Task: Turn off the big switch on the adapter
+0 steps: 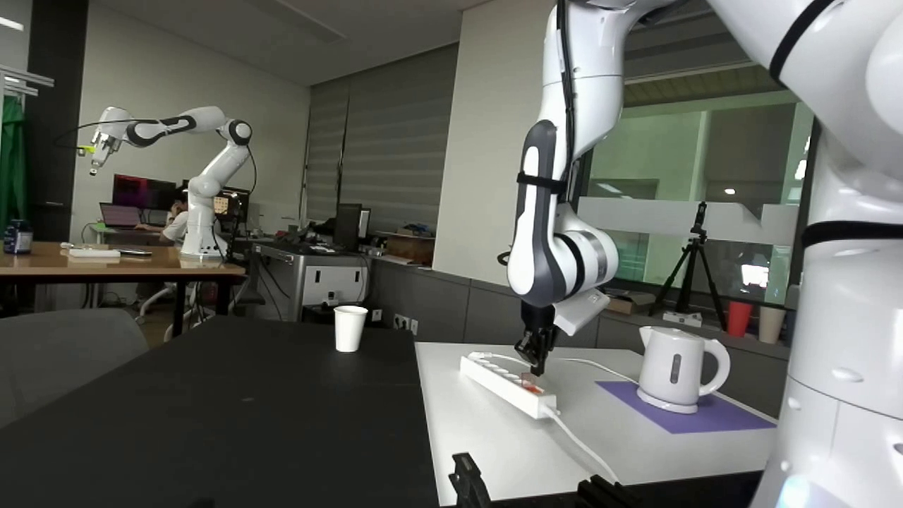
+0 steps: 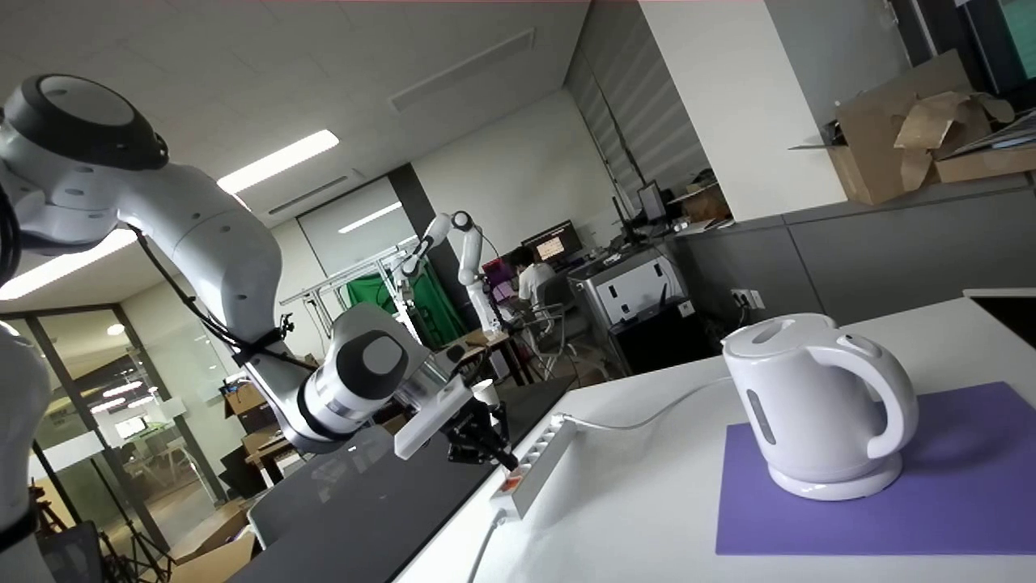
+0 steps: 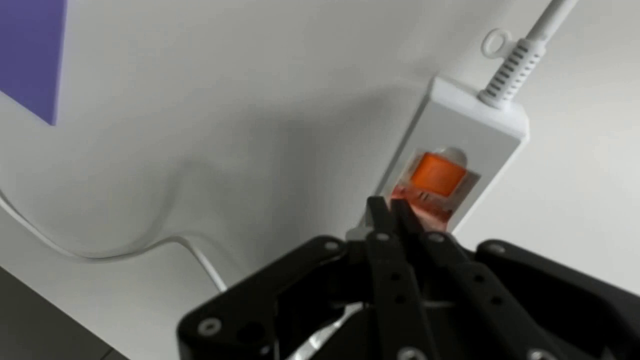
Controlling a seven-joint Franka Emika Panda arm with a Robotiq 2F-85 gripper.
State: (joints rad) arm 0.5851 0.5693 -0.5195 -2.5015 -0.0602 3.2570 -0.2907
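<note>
Evidently the gripper has its jaws together, empty, probably to serve as a prod for the big switch, at the corded end of the adapter; the kettle stands apart from the adapter.

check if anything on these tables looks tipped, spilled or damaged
Nothing stands out: the white kettle is upright on the purple sheet, the power strip lies flat on the white table, and the white cup stands upright. No spill or damage shows.
</note>
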